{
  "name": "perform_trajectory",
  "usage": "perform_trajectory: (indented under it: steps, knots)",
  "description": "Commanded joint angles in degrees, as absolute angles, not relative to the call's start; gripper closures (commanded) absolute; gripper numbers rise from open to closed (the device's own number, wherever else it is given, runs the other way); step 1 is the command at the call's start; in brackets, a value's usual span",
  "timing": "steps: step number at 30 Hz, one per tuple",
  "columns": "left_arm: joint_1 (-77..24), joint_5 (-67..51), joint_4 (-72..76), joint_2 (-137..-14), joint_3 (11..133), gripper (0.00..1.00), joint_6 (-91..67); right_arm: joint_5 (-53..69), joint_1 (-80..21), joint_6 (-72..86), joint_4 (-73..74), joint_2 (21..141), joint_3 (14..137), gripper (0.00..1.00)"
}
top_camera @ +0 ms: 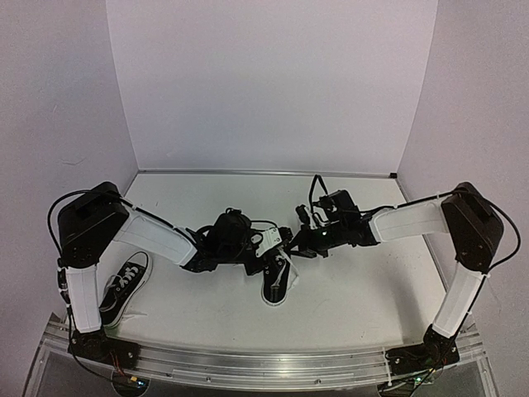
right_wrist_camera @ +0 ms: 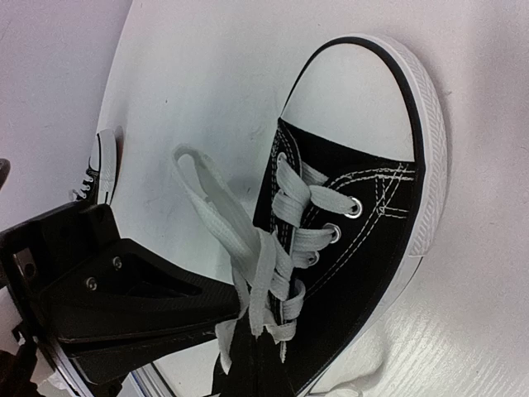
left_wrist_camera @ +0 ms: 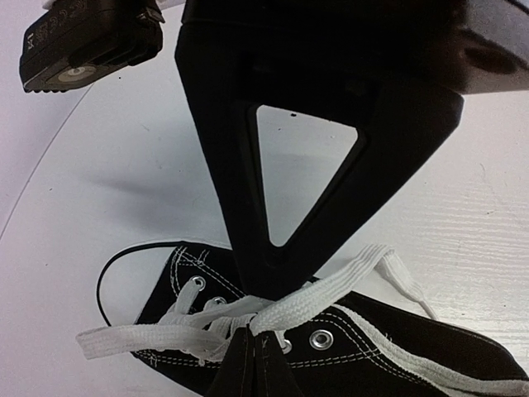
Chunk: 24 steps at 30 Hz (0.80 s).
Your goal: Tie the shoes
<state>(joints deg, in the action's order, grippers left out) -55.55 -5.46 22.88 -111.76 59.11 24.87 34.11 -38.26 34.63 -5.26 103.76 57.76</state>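
Top external view shows you both arms folded in toward the centre shoe. It lies on the white table with its toe pointing at the near edge. Your left gripper and right gripper meet just above that shoe's laced end, close to each other. The second shoe lies well to the left of the centre shoe, beside the left arm's base, with its laces facing up.

On the left wrist view, your left gripper is clenched. Its fingers are pressed together on a flat white lace right over the centre shoe's eyelets, and the lace runs out to both sides of the pinch.

On the right wrist view, your right gripper is likewise clamped on the lace at the top of the centre shoe's lacing. A loop of lace stands out to the left of the shoe. The white toe cap is at the opposite end of the shoe from the pinch. The second shoe shows only as a sliver near the left edge.
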Motion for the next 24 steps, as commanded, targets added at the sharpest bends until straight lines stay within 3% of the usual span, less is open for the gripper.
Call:
perform_trajectory:
  steps: [1, 24]
  knots:
    - [-55.37, -7.18, 26.28, -112.59, 58.78, 1.00, 23.67, 34.05, -37.87, 35.26, -7.96, 100.56, 56.97, 1.00]
    - [-54.05, -7.72, 29.57, -114.91, 60.33, 1.00, 18.44, 40.23, -37.88, 36.26, -10.47, 103.83, 56.88, 1.00]
